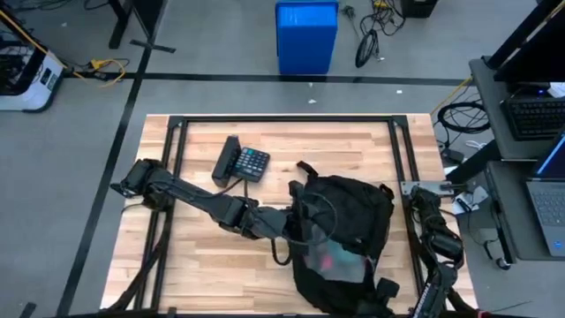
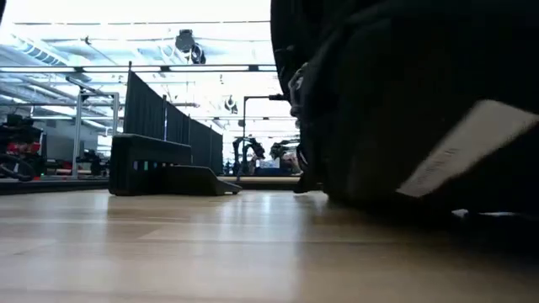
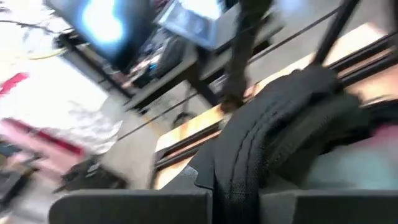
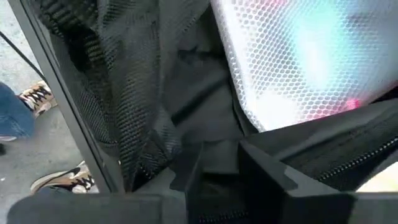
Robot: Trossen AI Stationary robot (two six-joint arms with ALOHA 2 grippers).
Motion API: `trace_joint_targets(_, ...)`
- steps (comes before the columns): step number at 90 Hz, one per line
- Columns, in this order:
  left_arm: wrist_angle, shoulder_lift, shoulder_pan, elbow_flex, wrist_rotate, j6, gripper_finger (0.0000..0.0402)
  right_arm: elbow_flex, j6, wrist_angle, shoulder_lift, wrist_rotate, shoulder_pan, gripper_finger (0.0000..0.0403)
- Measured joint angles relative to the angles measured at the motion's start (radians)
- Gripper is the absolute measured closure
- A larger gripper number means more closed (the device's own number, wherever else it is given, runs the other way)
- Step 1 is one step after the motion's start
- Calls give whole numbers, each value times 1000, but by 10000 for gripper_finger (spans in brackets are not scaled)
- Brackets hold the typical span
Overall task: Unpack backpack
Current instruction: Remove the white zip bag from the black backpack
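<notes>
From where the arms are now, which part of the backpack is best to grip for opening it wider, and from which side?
Probably the black fabric edge along the opening of the backpack, on the side toward the left gripper, coming in level from the table's left. That edge stands up as a thin fold and the bag lies flat. The right arm is at the bag's opening.

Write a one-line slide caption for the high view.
Left gripper reaches the black backpack on the wooden table; calculator lies behind, right arm reaches the bag from the table's right edge.
</notes>
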Motion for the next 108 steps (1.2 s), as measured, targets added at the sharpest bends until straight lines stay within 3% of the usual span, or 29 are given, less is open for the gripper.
trace_joint_targets(10,0,9,0,-2,58,-59,401,27,-54,-4,-19,87,3,316)
trace_joint_targets(45,10,10,2,-34,82,-117,401,41,-310,-11,-119,341,-103,316)
trace_joint_targets(58,-8,11,-1,-34,90,-117,401,19,-480,5,-119,363,-180,316)
trace_joint_targets(74,-23,12,-5,-34,118,-117,401,-48,-627,122,-117,336,-258,316)
trace_joint_targets(87,-68,16,-9,-34,123,-117,401,-102,-693,184,-117,193,-286,316)
trace_joint_targets(99,-97,16,-24,-34,122,-116,401,-126,-599,112,-116,57,-264,316)
trace_joint_targets(108,-97,16,-32,-34,122,-113,401,-125,-464,45,-116,31,-220,316)
